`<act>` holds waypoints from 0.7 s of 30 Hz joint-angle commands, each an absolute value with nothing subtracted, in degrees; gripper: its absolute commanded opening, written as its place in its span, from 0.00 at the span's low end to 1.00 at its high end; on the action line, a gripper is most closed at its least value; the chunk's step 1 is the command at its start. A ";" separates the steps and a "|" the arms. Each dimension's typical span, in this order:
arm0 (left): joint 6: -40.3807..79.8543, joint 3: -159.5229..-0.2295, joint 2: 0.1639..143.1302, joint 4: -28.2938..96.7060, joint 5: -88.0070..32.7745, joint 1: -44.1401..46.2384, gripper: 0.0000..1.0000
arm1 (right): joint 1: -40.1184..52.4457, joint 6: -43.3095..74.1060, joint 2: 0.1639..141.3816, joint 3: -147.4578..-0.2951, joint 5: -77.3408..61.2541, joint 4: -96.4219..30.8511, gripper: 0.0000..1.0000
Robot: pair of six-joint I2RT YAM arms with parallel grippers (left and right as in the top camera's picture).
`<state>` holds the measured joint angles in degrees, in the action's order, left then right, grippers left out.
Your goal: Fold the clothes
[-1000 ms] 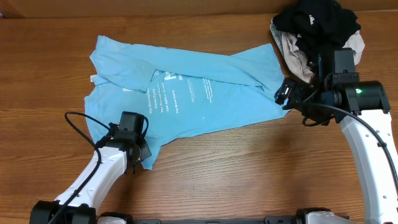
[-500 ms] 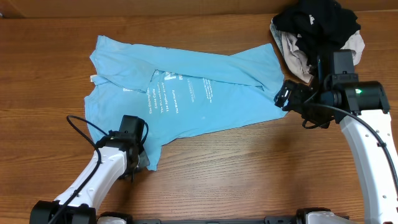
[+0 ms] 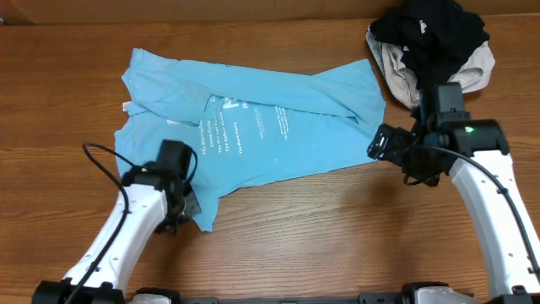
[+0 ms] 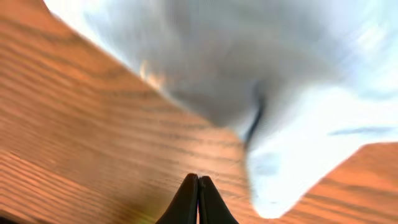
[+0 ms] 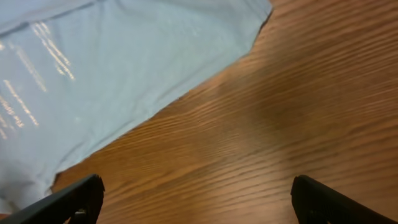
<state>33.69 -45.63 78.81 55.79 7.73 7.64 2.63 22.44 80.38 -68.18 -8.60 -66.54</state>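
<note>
Left gripper, fingers pressed together, is hovering at T-shirt's 7 o'clock corner; right gripper is standing spread wide at 3 o'clock.

A brown wood-grain tabletop is filling the view; a paler tan strip is showing along the far edge.

The overhead camera is looking straight down from well above the wooden table, taking in the whole sky-blue T-shirt and the garment heap. The left wrist camera is facing down past the left gripper, very near the shirt's lower hem, and giving a blurred picture. The right wrist camera is looking down past the right gripper, close to the shirt's right corner, sharing its printed text with the overhead view.
</note>
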 commanded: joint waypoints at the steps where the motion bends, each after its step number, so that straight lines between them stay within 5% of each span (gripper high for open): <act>1: 30.85 -50.74 78.30 56.97 7.14 5.72 0.04 | 2.61 22.39 80.77 -64.71 -8.69 -64.27 1.00; 4: 29.63 -50.98 78.35 57.08 4.38 5.48 0.07 | 2.61 22.35 80.82 -62.76 -8.67 -62.37 1.00; 6: 29.85 -50.13 78.46 57.10 2.68 5.48 0.40 | 2.61 22.35 80.82 -62.33 -8.69 -61.71 1.00; 8: 30.96 -48.80 78.46 56.99 1.78 5.37 0.56 | 2.61 22.35 80.82 -62.19 -8.69 -61.30 1.00; 21: 28.14 -39.20 78.48 46.02 1.87 -5.58 0.58 | 2.61 22.35 80.82 -62.19 -8.67 -60.47 1.00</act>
